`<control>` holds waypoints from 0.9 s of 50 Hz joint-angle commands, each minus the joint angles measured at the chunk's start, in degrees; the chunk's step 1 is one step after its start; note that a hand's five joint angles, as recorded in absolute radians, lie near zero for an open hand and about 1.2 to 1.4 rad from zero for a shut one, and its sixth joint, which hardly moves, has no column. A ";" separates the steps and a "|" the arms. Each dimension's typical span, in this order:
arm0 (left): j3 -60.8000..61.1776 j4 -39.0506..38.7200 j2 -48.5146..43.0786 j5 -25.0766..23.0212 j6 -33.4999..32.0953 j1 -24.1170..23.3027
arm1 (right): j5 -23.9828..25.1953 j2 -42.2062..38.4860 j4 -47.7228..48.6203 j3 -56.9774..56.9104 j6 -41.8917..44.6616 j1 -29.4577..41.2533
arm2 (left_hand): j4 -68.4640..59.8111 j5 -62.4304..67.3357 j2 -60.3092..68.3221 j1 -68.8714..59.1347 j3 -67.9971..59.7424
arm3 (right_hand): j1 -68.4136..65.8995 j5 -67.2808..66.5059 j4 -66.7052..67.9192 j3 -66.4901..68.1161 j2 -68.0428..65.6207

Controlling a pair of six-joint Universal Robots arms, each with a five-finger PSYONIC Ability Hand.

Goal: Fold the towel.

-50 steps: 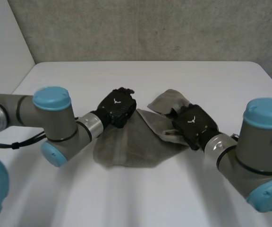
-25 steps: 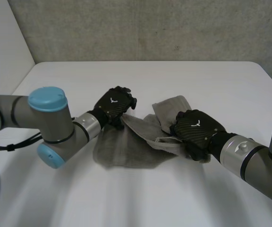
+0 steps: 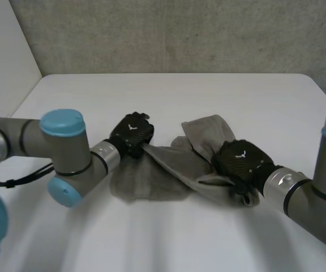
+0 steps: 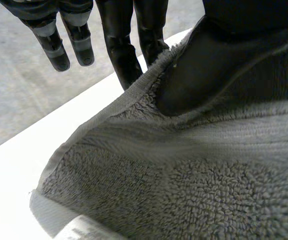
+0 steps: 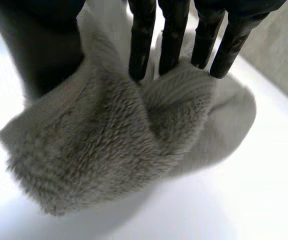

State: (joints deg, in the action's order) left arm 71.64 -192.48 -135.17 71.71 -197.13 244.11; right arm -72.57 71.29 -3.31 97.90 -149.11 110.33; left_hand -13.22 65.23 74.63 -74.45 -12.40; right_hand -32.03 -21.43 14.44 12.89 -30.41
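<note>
White table (image 3: 180, 90), a wall behind its far edge. Two arms are reached in from the sides: left arm (image 3: 61, 147) and right arm (image 3: 316, 192).

Towel (image 3: 151, 184) is found about the middle of the table, rather nearer the near edge than the far.

Left hand (image 3: 132, 133): closed on the hem at the towel's left side. In its wrist view the thumb (image 4: 194, 75) is pressed onto the pile with some fingers (image 4: 124, 55) behind the hem. The rest are left straight and free.

Right hand (image 3: 239, 161): open at a bunched wad at the towel's right end. Nearly straight fingers (image 5: 139, 45) are rested at the cloth, well apart from the thumb.

Step judged: the towel is being drawn out between the hands ahead of a fold. Both pinches should be made firm and the pull evened. The wad at the right hand would be better worked down to a single edge, so that the fold lands square. The flat part should not be dragged along.

Look of the towel: grey terry, crumpled, no clean fold yet made. One part is laid flat on the table below the left hand, and a taut band is stretched from hand to hand. A loose flap is turned toward the far edge beside the right hand. The pile is thick and looped, with a flatter woven hem (clearest in the left wrist view).
</note>
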 commanded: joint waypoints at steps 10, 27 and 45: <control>18.87 1.93 10.90 1.32 0.17 -0.74 | -4.95 -3.35 4.98 1.15 -0.66 0.76 | 3.22 4.77 5.37 -5.55 2.40 | 4.29 3.70 -4.44 -2.89 2.67; 8.07 2.99 13.27 2.29 -6.78 1.81 | 0.68 -4.14 1.55 -19.32 1.80 1.20 | 3.22 4.77 5.37 -5.55 2.40 | -47.97 -48.57 -4.44 -2.89 -49.59; 11.02 -7.74 41.30 6.08 -0.10 4.44 | -0.13 12.37 11.92 -22.10 -30.19 -9.43 | 3.22 4.77 5.37 -5.55 2.40 | -47.97 -48.57 -4.44 -2.89 -49.59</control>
State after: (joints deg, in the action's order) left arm 70.39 -196.99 -100.86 81.45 -199.11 248.35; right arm -77.07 77.89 6.94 57.84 -176.78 106.28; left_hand -13.22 65.84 75.46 -74.49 -12.40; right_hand -74.20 -64.82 14.44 12.88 -75.41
